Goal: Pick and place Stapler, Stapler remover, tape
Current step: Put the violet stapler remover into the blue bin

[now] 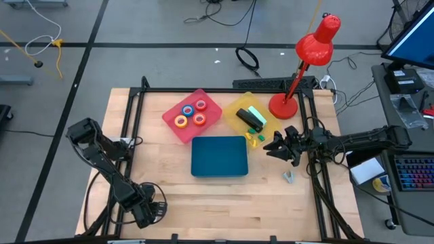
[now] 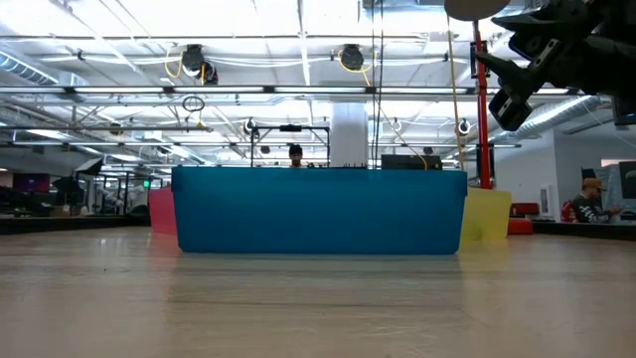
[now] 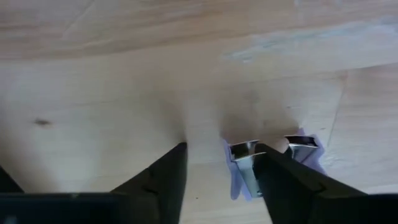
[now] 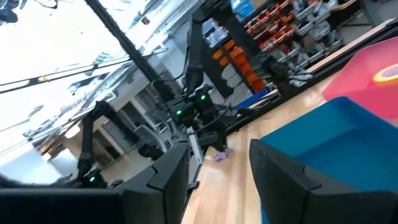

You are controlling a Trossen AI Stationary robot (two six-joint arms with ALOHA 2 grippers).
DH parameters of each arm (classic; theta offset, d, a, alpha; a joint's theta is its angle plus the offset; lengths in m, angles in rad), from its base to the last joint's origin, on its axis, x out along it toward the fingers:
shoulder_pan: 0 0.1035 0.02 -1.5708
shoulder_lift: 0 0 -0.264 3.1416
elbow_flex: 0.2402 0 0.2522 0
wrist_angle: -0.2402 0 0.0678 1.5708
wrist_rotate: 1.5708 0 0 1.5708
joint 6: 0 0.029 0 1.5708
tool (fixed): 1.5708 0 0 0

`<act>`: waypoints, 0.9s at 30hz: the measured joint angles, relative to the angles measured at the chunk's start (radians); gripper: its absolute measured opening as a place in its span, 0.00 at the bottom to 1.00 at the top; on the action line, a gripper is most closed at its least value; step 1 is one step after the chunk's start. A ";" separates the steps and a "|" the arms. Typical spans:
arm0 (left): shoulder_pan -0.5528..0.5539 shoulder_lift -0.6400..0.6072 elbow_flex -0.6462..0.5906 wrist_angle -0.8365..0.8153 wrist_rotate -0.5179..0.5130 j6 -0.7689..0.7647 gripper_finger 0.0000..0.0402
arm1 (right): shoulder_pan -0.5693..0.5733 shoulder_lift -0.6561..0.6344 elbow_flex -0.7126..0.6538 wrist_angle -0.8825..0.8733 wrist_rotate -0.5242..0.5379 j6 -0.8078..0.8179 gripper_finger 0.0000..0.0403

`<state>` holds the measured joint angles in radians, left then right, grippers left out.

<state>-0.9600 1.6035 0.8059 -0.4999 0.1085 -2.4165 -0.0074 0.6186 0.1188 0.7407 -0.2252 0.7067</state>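
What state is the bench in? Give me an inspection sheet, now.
Surface: wooden table.
Job's things: tape rolls in the pink tray; stapler in the yellow tray; staple remover on the wood; blue tray mid-table.
Clutter: red lamp; green and yellow bits; small pale object.
Grippers: left gripper open, low over the staple remover; right gripper open, raised beside the blue tray.
Cables: black coil on the floor.
Surroundings: keyboard; seated person.
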 joint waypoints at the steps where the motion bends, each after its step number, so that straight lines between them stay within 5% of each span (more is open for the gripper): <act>1: 0.000 0.000 0.000 0.000 0.001 0.005 0.43 | 0.000 0.000 0.000 0.000 0.014 0.000 0.40; 10: -0.001 0.000 -0.001 -0.001 0.004 0.029 0.12 | 0.000 0.000 0.000 0.000 0.045 -0.012 0.40; 19: 0.013 -0.073 -0.002 -0.055 -0.025 0.043 0.12 | 0.000 0.000 0.001 0.000 0.046 -0.012 0.40; 22: 0.032 -0.151 -0.002 -0.095 -0.117 0.056 0.12 | 0.000 0.000 0.001 0.000 0.046 -0.012 0.40; 27: 0.109 -0.305 -0.002 -0.172 -0.433 0.139 0.12 | 0.000 0.000 0.001 0.000 0.046 -0.012 0.40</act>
<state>-0.8512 1.2989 0.8043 -0.6717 -0.3241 -2.2777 -0.0078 0.6182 0.1196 0.7406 -0.1795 0.6945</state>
